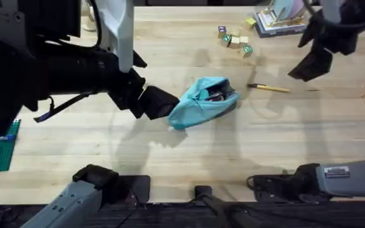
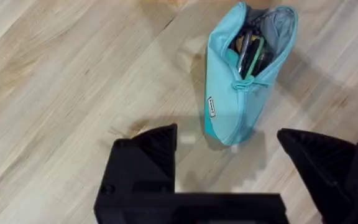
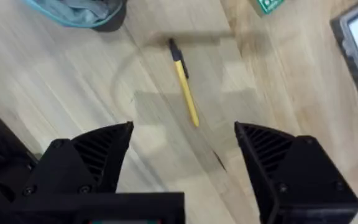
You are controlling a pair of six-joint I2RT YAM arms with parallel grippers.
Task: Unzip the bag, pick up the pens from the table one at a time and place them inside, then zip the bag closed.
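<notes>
- On the table point(image 1: 170, 158), the bag point(image 1: 203, 101) lies unzipped mid-table, dark things inside.
- Beside it, apart, one yellow pen point(image 1: 270, 88).
- Left gripper point(image 2: 225, 155) spread wide by the bag.
- Right gripper point(image 3: 182, 152) spread wide above the pen, empty.

bag label: a small white tag point(image 2: 212, 107) is sewn on the side of the bag point(image 2: 232, 102); its print is too small to read.
blocks: the toy blocks point(image 1: 234, 42) at the far side of the table carry coloured marks on their faces, one a legible white 2 on green.
arm sticker: a white sticker point(image 1: 336, 171) sits on the right arm near its base; the lettering cannot be made out.
mat: the green mat point(image 1: 0, 147) at the near left shows pale markings, unreadable.
box: the plastic box at the far right has coloured discs on it; no words can be read.
</notes>
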